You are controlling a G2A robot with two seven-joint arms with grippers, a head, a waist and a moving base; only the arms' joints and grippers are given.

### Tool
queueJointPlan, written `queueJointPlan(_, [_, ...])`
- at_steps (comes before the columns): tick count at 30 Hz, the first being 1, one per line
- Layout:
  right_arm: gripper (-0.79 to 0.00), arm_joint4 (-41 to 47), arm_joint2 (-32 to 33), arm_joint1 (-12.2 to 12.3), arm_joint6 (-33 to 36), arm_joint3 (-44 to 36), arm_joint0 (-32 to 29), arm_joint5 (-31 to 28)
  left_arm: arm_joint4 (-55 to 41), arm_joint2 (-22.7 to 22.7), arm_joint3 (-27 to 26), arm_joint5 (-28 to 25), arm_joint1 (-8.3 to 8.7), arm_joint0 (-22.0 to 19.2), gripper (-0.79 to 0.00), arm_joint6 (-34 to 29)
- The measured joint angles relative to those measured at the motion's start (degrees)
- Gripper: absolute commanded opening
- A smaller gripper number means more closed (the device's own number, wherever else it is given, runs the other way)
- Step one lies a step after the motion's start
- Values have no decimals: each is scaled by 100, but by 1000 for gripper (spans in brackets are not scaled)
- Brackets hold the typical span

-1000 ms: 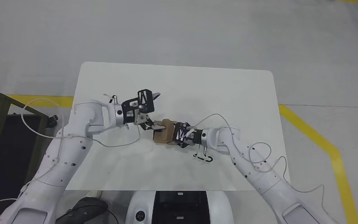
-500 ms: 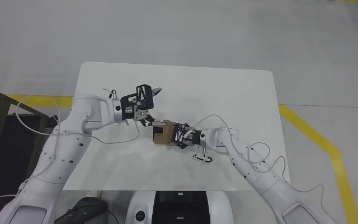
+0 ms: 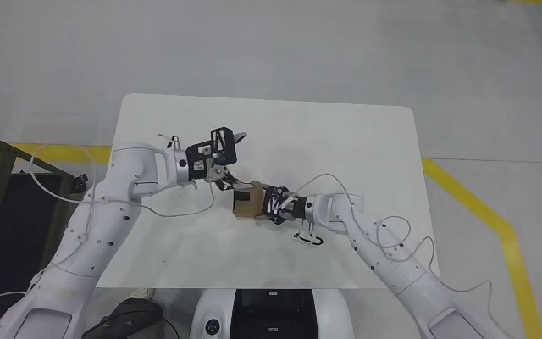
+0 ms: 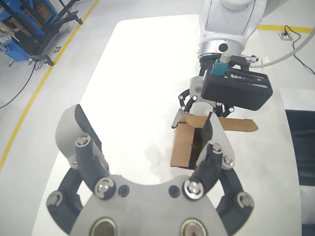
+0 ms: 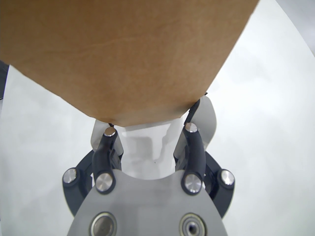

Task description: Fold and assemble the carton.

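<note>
A small brown carton point(image 3: 246, 202) lies on its side near the middle of the white table point(image 3: 339, 136). My right gripper point(image 3: 265, 204) is shut on one end of it, and its fingers point(image 5: 196, 114) clamp the cardboard wall point(image 5: 128, 50). In the left wrist view the carton point(image 4: 183, 143) shows a dark open end, with one flap point(image 4: 236, 125) sticking out sideways under the right gripper point(image 4: 196, 117). My left gripper point(image 4: 145, 126) stands open just beside that open end. One of its fingertips point(image 4: 211, 128) overlaps the opening. From above, the left gripper point(image 3: 232, 158) hovers at the carton's far-left corner.
A cable loop point(image 3: 308, 238) hangs from the right arm close to the table's front edge. A dark cart point(image 3: 17, 199) stands off the table's left side. The table's far half and right side point(image 3: 364, 152) are bare.
My left gripper has shifted slightly toward the table's far side and to the right, staying open. The carton and the right gripper have barely moved.
</note>
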Motion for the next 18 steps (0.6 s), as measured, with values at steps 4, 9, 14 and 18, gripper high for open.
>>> queueJointPlan(4, [-785,42,-4,-5,156,-176,28,-18,-251,-111,184,273,-4,131,0,193])
queueJointPlan(9, [-785,7,83,31,583,-594,-46,91,-544,-316,337,468,9,284,0,392])
queueJointPlan(14, [-785,41,275,106,1027,-1025,-221,104,-550,-531,331,805,29,460,0,393])
queueJointPlan(18, [-705,127,436,158,1139,-1149,-325,68,-387,-628,363,1218,30,603,0,377])
